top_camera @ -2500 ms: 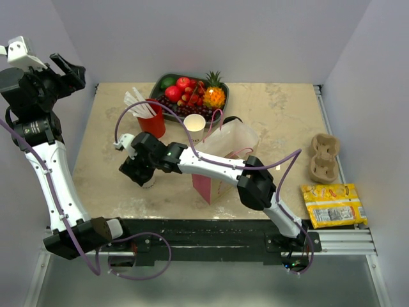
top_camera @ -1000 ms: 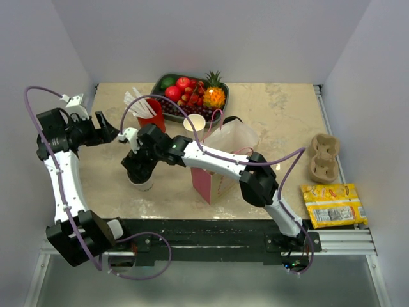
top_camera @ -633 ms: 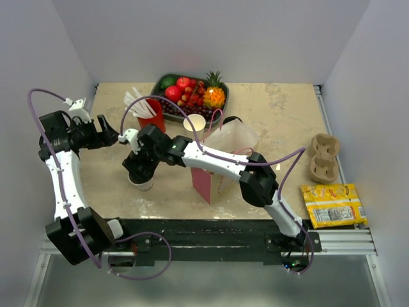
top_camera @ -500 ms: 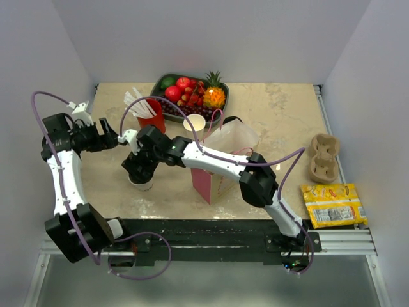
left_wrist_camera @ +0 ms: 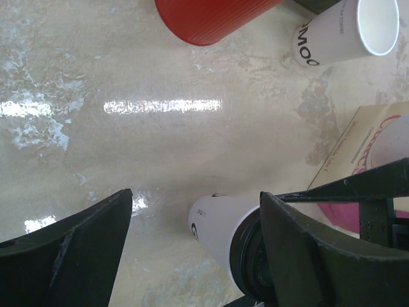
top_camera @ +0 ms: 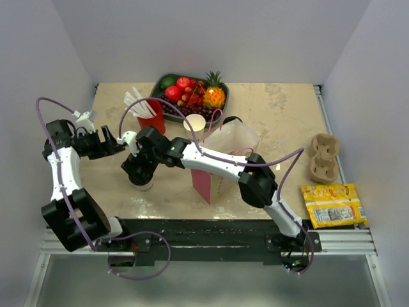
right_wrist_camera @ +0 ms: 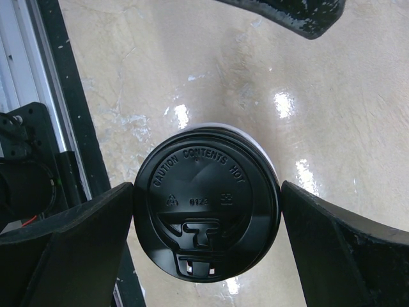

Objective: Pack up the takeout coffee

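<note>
From above, the right hand [top_camera: 139, 171] hangs directly over the takeout coffee [top_camera: 144, 186]. The cup stands upright on the counter [top_camera: 281, 121], with only its white base showing below the hand. The left hand [top_camera: 115, 141] sits just beside the right hand, on its left, pointing towards it. The pink bag [top_camera: 206, 185] stands open further back along the right arm, apart from the cup. In the left wrist view, the left hand's fingers [left_wrist_camera: 77, 243] are spread with nothing between them, so it is released. Ahead of them the coffee stands with the right hand's dark frame around its lidded top, and beyond it are a red cup [left_wrist_camera: 211, 19] and a lidless white cup [left_wrist_camera: 348, 32]. The right wrist view looks straight down on the black lid [right_wrist_camera: 208, 204], centred between that hand's fingers [right_wrist_camera: 64, 256]. They sit wide apart, very close to the rim on either side. No squeeze shows, so I take this hand as released, straddling the cup rather than gripping it. By my judgement the task is barely begun: the hand is lined up, but closing, lifting, carrying to the bag and lowering the cup in are all left.
</note>
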Tool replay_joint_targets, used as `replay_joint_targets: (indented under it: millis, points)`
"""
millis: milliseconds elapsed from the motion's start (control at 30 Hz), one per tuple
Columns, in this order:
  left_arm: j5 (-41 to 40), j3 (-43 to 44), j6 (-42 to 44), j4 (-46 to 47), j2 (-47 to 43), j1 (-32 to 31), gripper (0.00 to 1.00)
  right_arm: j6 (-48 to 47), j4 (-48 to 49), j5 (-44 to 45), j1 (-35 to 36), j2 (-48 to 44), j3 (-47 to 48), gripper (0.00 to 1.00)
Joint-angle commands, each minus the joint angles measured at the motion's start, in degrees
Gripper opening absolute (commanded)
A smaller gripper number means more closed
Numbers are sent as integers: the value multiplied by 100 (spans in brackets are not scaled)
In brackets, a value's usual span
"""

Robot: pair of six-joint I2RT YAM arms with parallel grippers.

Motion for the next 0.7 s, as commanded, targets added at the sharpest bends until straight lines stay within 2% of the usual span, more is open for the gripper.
replay_joint_targets:
  millis: [0, 400, 567, 667]
  points:
    - [379, -69, 523, -264, 205, 94, 84, -13, 80, 38, 44, 146, 232, 99]
    - [643, -113, 945, -458, 680, 94, 83, 14, 106, 38, 79, 278, 382, 99]
    - [1143, 10, 1560, -853, 987, 76, 83, 22, 141, 30, 79, 261, 356, 99]
    - [1161, 2, 1814, -933, 1268, -3, 83, 31, 220, -40, 61, 226, 347, 99]
